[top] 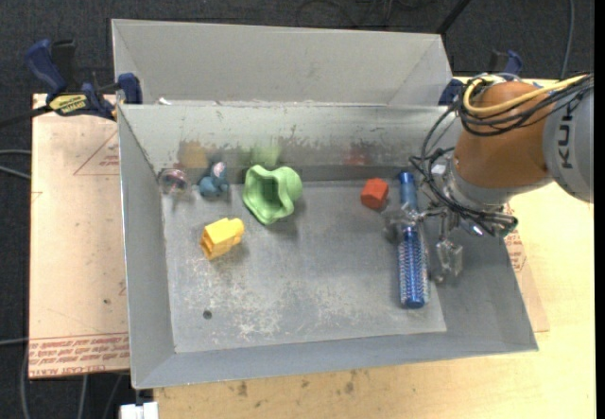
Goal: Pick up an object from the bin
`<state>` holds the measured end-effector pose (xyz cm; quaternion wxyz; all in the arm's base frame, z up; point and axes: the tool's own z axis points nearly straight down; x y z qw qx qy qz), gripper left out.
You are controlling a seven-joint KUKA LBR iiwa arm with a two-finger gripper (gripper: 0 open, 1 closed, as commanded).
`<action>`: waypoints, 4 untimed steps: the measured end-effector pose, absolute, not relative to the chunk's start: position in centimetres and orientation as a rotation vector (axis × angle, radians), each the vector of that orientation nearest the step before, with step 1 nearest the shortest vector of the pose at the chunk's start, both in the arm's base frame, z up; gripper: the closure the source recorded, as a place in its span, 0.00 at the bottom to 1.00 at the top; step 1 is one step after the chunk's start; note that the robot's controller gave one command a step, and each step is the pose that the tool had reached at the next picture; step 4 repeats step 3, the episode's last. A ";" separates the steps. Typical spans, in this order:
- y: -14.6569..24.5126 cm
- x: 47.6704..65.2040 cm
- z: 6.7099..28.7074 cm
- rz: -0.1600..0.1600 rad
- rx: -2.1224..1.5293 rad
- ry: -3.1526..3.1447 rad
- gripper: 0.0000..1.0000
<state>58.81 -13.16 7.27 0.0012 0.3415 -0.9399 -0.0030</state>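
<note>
Camera view, looking down: gripper [423,244] was low at the right side of the frame, its fingers spread, seemingly one either side of a blue ribbed plastic cylinder [412,268]. The cylinder lay lengthwise, top to bottom of frame, on the floor of the grey metal bin [312,304]. Nothing was pinched. Small orange-red cube [375,193] sat near, up-left of the gripper. Crumpled green soft piece [271,192] and yellow block [222,237] lay well apart to the left. Judgement: centre over the cylinder's width, sink fully, then close across it; a round body may roll out.
</note>
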 end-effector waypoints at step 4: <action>-13.2 62.0 25.2 0.006 0.970 -2.998 1.00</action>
